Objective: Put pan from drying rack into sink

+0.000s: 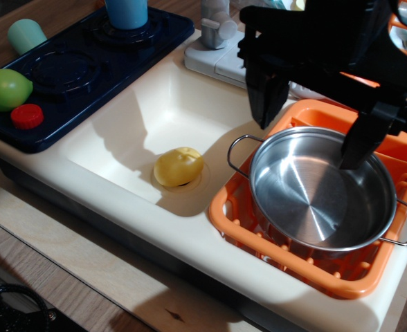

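The shiny round steel pan (321,190) sits in the bright orange drying rack (259,235) at the right, its wire loop handles at the far left and near right. The cream-white sink (148,117) lies to the left of the rack. My black gripper (313,142) hangs open over the pan. One finger (266,104) is just outside the pan's far-left rim and the other finger (359,142) is inside the pan near its far-right wall. It holds nothing.
A yellow toy lemon (178,167) lies on the sink's drain. A grey faucet (216,28) stands behind the sink. A dark blue stove top (86,62) at the left carries a blue cup (127,12), a green fruit (6,88), a red cap (27,116).
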`<action>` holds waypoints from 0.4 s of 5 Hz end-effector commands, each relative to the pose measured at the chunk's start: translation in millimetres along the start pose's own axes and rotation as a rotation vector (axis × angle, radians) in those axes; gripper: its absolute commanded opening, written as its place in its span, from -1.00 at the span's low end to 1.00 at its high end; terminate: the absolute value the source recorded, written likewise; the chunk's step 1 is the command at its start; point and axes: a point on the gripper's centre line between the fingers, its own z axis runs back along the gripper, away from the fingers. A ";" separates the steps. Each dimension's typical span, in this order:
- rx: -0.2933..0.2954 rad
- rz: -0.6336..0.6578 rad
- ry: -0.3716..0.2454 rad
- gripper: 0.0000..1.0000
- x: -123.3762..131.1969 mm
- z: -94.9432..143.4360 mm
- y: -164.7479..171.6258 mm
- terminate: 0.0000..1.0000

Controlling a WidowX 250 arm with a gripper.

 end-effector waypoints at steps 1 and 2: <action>0.000 0.000 0.000 1.00 0.0 0.0 0.0 -1.00; 0.002 -0.110 -0.087 1.00 8.1 -7.0 1.8 -1.00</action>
